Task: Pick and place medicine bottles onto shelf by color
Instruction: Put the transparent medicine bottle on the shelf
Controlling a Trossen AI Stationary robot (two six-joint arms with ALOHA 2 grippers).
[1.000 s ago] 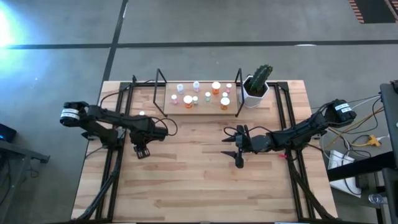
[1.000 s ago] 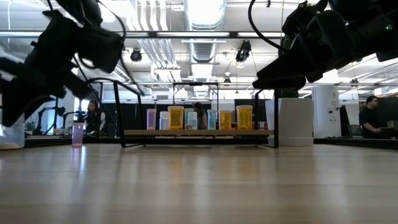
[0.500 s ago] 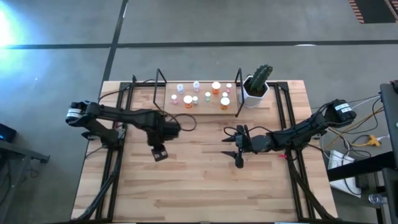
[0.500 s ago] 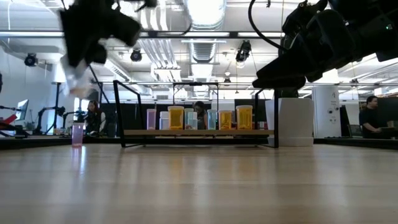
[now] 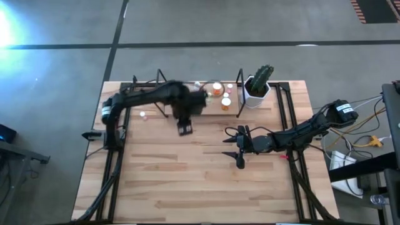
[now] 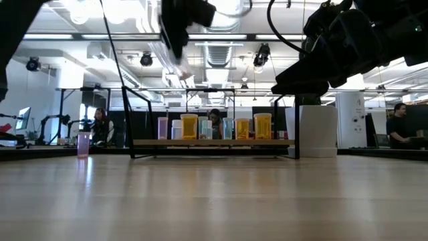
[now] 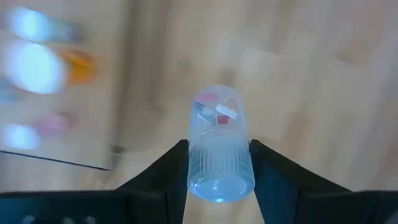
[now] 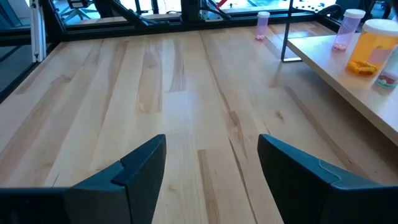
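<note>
L gripper (image 7: pixel 219 163), jaws clamped on a pale bottle (image 7: pixel 219 149) near the shelf (image 5: pixel 199 110) front edge, risked toppling shelved bottles, probably; R gripper (image 5: pixel 240 150) idled mid-table, jaws apart.

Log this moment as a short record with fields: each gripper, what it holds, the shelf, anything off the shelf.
left gripper: shut on a small clear pale-blue bottle with a ribbed white cap, over the table by the shelf's front edge
right gripper: open, empty, low over the bare middle of the table
shelf: low light-wood board in black metal uprights, with orange and pink bottles
off shelf: one small pink bottle on the table to the shelf's left
white square pot with green cactus: right of shelf
</note>
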